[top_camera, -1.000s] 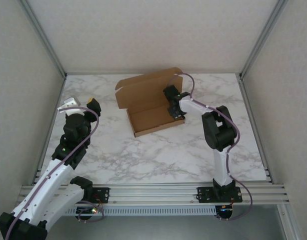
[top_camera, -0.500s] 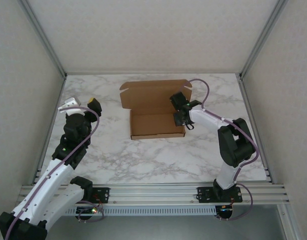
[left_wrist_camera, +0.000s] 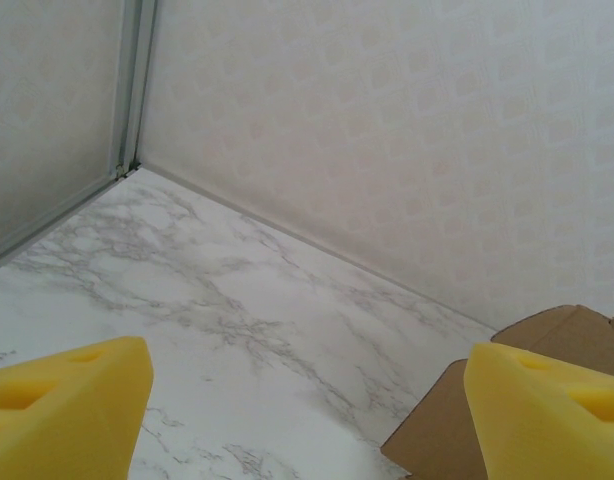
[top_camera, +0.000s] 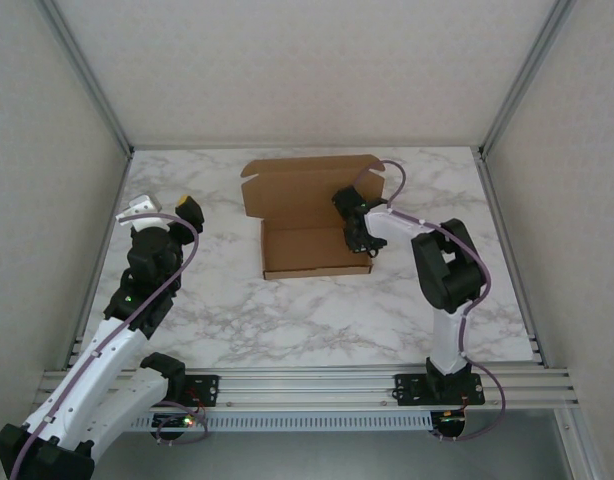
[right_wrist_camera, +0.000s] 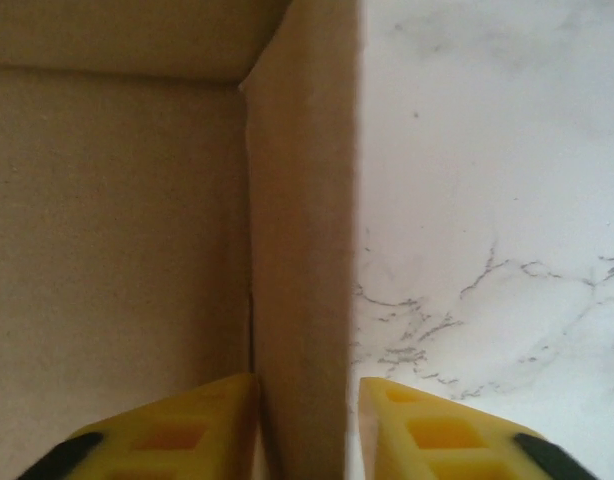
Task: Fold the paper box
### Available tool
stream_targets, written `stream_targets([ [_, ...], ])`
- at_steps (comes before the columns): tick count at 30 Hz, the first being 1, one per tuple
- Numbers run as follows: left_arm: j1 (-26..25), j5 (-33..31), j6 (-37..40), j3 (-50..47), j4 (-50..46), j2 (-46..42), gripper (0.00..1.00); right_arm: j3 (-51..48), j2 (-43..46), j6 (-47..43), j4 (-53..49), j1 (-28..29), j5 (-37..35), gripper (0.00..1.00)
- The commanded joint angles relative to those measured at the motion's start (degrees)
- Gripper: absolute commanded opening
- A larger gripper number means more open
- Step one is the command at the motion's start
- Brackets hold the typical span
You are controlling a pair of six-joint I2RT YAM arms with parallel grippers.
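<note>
Loads of bare table (top_camera: 287,310) out front and down the left. Blocked mid-back by the paper box (top_camera: 307,250) plus the right gripper (top_camera: 359,240) astride its wall.

A white marble-patterned table (top_camera: 287,310) sits enclosed by pale textured walls (top_camera: 307,60) joined at aluminium corner posts (top_camera: 87,75), evenly lit.

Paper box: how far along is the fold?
Done: the brown cardboard mailer box has its tray walls up. In hand: the right pincer straddles the right side wall, grip unclear. Remaining: the lid flap stands open at the back and needs closing; the left pincer hangs open, off to the side.
</note>
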State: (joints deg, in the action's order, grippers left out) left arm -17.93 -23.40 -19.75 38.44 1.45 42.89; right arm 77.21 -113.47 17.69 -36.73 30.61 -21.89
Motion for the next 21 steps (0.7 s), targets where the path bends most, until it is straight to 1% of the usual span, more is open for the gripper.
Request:
stream_targets([
  [1,-0.6,-0.2,-0.4,-0.7,0.8,-0.7,0.82,2.3,-1.9,0.4,-2.7,-0.2,-4.3,0.24],
  [4,-0.6,-0.7,-0.1,-0.9,1.0,-0.8,0.82,1.2,-1.5,0.3,-2.0,-0.2,-5.8,0.2],
  [6,-0.6,-0.1,0.1,-1.0,1.3,-1.2,0.83,0.3,-0.7,0.3,-1.4,-0.3,-5.5,0.21],
  [7,-0.6,0.6,0.1,-1.1,1.6,-1.4,0.85,0.1,-0.2,0.1,-1.1,-0.2,-4.7,0.22],
  [10,-0.6,2.1,-0.3,-1.8,2.9,-2.4,0.9,-1.2,3.2,-0.1,0.7,-0.2,-2.4,0.34],
  [11,-0.7,1.8,-0.9,-1.9,3.0,-2.1,0.95,-1.5,4.8,-0.2,1.3,-0.3,-1.6,0.38],
  [12,-0.7,1.5,-1.3,-2.0,3.0,-1.7,0.97,-1.9,6.7,-0.5,2.2,-0.3,-0.6,0.42],
  [14,-0.7,1.9,-1.5,-1.7,2.8,-1.0,0.98,-3.6,10.4,-1.4,4.6,-0.3,1.3,0.51],
  [15,-0.7,2.2,-1.8,-1.6,2.9,-0.7,0.98,-5.0,13.0,-1.9,6.2,-0.3,1.9,0.53],
  [16,-0.7,2.1,-2.4,-1.5,3.0,-0.6,0.98,-6.4,15.4,-2.5,8.0,-0.2,2.6,0.56],
  [17,-0.6,1.2,-3.6,-1.4,3.2,-0.4,0.98,-8.3,18.4,-3.1,10.2,-0.2,3.2,0.61],
  [19,-0.5,-0.2,-6.2,-1.3,4.3,-0.2,1.0,-11.4,25.0,-3.7,13.9,-0.2,3.4,0.61],
  [21,-0.4,3.4,-5.2,-1.3,6.5,-0.4,0.99,-14.4,31.6,-4.1,18.3,-0.3,3.5,0.61],
])
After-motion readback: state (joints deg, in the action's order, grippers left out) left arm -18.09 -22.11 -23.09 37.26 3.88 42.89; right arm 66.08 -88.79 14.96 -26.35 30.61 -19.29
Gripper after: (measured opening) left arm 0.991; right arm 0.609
